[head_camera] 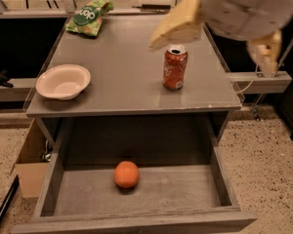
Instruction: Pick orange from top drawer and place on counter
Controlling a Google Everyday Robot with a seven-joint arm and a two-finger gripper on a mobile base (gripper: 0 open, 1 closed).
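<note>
The orange [126, 174] lies on the flat bottom of the pulled-out top drawer [136, 194], a little left of its middle. High above the counter [122, 77], at the upper right of the camera view, hangs my gripper [211, 57], open, with one cream finger [178, 26] above the soda can and the other finger [265, 52] off the counter's right side. Nothing is between the fingers. The gripper is far above the orange, to its right.
A red-orange soda can [175, 67] stands on the counter's right part. A white bowl [63, 81] sits at its left edge and a green snack bag [88, 16] at the back left. A cardboard box [30, 162] stands on the floor, left of the drawer.
</note>
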